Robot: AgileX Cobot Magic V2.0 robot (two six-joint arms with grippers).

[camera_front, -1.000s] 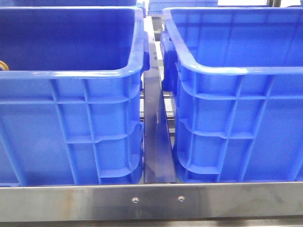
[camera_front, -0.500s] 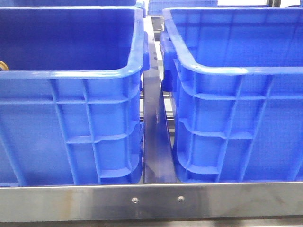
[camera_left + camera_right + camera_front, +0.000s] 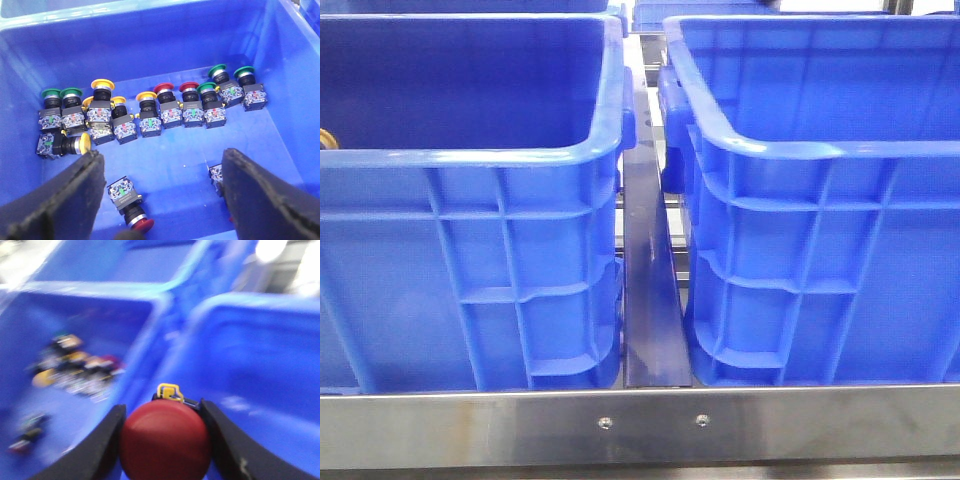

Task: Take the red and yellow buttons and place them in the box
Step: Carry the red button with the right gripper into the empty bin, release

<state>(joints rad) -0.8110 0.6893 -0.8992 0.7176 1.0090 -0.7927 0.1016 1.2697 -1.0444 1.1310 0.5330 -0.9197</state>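
Note:
In the left wrist view my left gripper point(image 3: 162, 165) is open and empty above the floor of a blue crate point(image 3: 150, 50) that holds several push buttons. A dark red button point(image 3: 131, 205) lies on its side between the fingers. A yellow button point(image 3: 75, 145) lies by the left finger point(image 3: 65, 195). More yellow buttons point(image 3: 102, 85) and red buttons point(image 3: 165, 90) stand in a row beyond. In the blurred right wrist view my right gripper point(image 3: 162, 410) is shut on a red button point(image 3: 165, 442), held above the rim between the buttons crate point(image 3: 75, 340) and the other blue crate point(image 3: 260, 365).
Green buttons point(image 3: 62, 95) stand at both ends of the row. The front view shows two tall blue crates, left point(image 3: 470, 155) and right point(image 3: 790, 150), with a narrow gap point(image 3: 650, 290) between them and a steel rail point(image 3: 640, 425) in front. Just the dark tip of a gripper shows there, at the top edge.

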